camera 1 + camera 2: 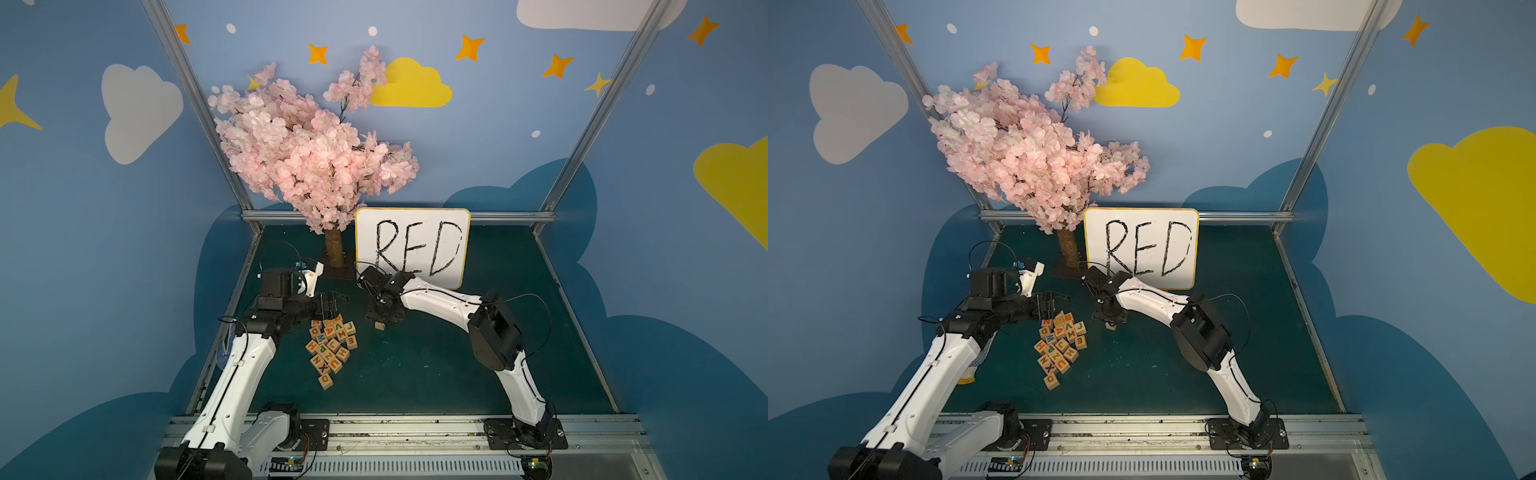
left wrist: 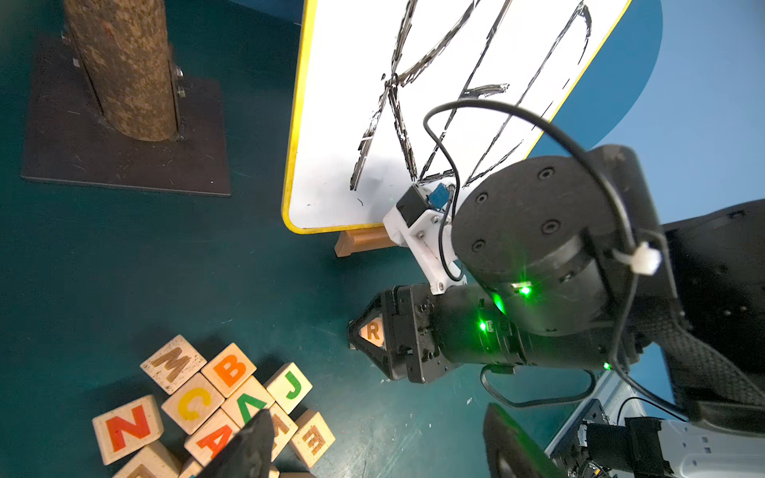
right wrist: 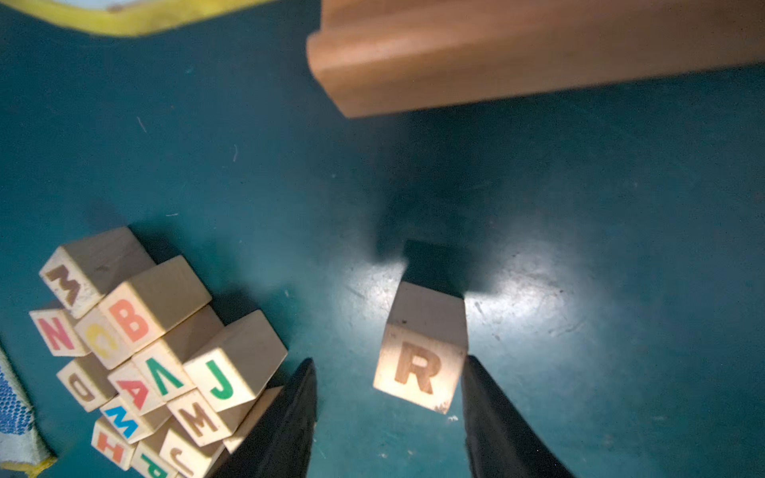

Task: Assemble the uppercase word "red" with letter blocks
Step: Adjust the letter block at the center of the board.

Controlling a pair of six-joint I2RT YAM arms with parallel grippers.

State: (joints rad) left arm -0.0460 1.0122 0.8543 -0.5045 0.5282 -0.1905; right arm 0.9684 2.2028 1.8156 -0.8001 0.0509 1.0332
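Green surface (image 1: 457, 374): left tool (image 1: 331, 305) open, empty, at 12 o'clock of pile (image 1: 330, 351); E (image 1: 351, 342) and D (image 1: 325, 380) lie in it. R (image 3: 418, 368) alone at pile's 3 o'clock, right tool (image 3: 389, 363) astride it, jaws apart, not clamped. Judged: word barely begun, two letters left. Edge: board (image 1: 411, 249) at R's 12; free room 3 to 6 o'clock.

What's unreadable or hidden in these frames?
Both top views: R block mostly under the right gripper; its letter too small.
Left wrist view: letter blocks cut by the frame edge, partly behind a finger of the left gripper.
Right wrist view: whiteboard cut off, blurred.
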